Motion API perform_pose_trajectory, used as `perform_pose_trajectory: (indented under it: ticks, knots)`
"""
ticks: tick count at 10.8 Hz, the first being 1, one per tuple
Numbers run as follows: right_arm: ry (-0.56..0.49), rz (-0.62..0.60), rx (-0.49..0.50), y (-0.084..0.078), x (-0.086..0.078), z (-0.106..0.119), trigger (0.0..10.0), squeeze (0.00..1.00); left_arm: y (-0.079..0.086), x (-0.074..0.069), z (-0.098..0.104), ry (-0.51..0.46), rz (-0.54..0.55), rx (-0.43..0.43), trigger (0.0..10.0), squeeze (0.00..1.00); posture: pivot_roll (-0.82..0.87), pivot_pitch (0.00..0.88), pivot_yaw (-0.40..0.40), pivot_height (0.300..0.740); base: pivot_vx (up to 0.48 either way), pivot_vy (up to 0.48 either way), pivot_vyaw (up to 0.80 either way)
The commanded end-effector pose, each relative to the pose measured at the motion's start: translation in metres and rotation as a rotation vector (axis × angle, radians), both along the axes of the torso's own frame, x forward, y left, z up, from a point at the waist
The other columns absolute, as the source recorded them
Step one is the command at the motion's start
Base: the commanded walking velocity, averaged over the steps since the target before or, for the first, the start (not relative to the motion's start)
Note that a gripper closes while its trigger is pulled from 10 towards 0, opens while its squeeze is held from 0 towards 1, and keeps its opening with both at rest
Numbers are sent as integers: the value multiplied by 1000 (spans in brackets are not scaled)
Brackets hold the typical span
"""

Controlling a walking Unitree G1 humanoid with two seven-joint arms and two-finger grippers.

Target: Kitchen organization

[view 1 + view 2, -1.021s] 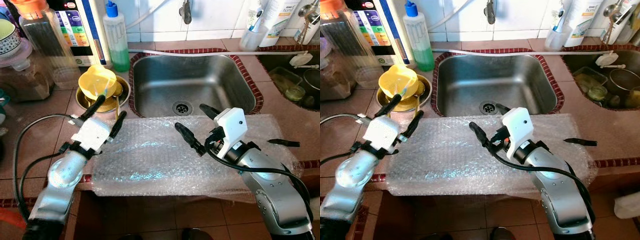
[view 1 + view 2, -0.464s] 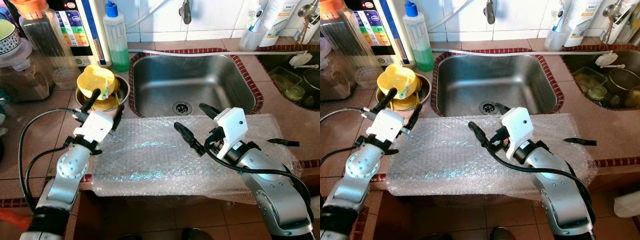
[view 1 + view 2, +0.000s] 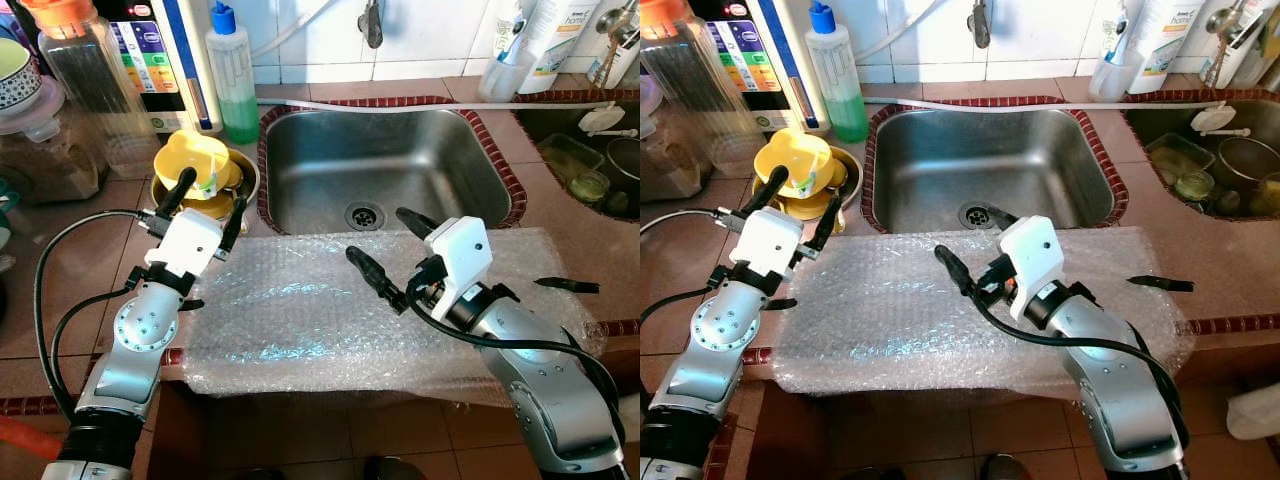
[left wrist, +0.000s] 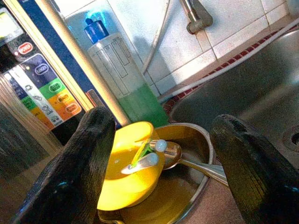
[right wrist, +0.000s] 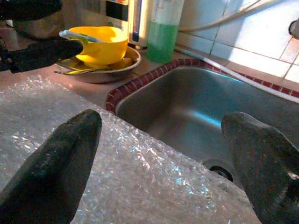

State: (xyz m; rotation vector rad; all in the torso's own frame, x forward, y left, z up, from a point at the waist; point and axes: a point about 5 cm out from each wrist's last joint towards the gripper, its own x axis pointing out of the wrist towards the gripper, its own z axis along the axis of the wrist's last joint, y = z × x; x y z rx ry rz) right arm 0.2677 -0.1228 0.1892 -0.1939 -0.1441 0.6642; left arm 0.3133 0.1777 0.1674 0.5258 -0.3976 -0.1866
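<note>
Worktop [image 3: 70,260] of reddish tile carries two sinks, and one sheet of bubble wrap [image 3: 300,310] lies along the front edge, just before the left basin. To the left of the sinks sits one steel bowl [image 4: 196,186] holding one yellow bowl [image 3: 195,160]; inside are two spoons, a pale plastic one [image 4: 140,161] resting in the yellow bowl and a metal one [image 4: 187,161] lying in the steel bowl beside it. Behind them stands one bottle of green liquid [image 3: 230,75] with a blue cap, next to one clear tall jar [image 3: 85,75] with an orange lid. The left gripper [image 3: 208,198] hovers just in front of the stacked bowls, jaws spread wide and holding nothing, one finger on each side of the yellow bowl in its wrist view. The right gripper [image 3: 385,250] hangs above the bubble wrap near the left sink's front rim, jaws likewise apart and empty. One small black object [image 3: 565,286] lies on the wrap at the far right.
</note>
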Motion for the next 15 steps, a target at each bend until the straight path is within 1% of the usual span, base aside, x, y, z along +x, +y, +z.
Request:
perform_pose_trajectory:
  ticks: [1,4,6,7,8,11,15]
  knots:
    - [-10,3,-4,2,-2,1,10000,0,-3,5,-2,23,4,16,10000,0,-204,177,26,740,0,0,0]
    - [-11,-1,-2,2,-4,1,10000,0,-8,8,-6,44,-4,32,10000,0,-213,183,33,740,0,0,0]
    - [-11,-7,-1,1,-5,1,10000,0,-9,15,-6,55,2,40,10000,0,-217,187,36,740,0,0,0]
    - [-10,-9,-2,1,-6,1,10000,0,-7,16,-6,59,15,38,4078,0,-218,188,37,740,0,0,0]
    - [-11,-11,-2,1,-6,1,10000,0,-4,18,-5,62,27,39,0,0,-218,190,39,740,0,0,0]
    - [-10,-12,-3,1,-6,1,10000,0,5,21,-6,77,64,34,0,0,-217,189,38,740,0,0,0]
    - [-13,-6,-10,2,-4,1,10000,0,8,22,-7,88,77,33,0,0,-215,180,37,740,0,0,0]
